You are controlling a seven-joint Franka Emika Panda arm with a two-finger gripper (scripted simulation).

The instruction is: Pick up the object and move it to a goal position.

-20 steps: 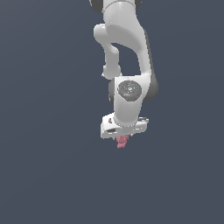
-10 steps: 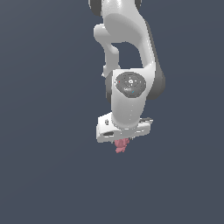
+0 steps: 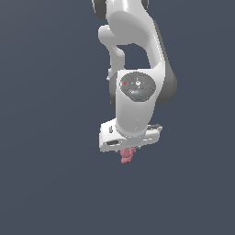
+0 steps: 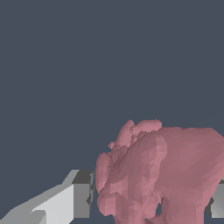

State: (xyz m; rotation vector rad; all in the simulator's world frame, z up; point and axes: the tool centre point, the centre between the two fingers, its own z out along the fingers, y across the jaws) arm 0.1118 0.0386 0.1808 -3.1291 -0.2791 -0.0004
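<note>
Object [image 4: 162,175] sits between my tool's [image 3: 127,148] fingers [image 4: 74,199], a lumpy pink piece poking out just below the white hand in the exterior view, and from the wrist view I cannot tell whether the pads are actually pressing on it, since a gap shows beside the one finger. I'd confirm firm contact on both sides before carrying. No goal marker shows in either view, so I'd move slowly and keep the wrist level.
</note>
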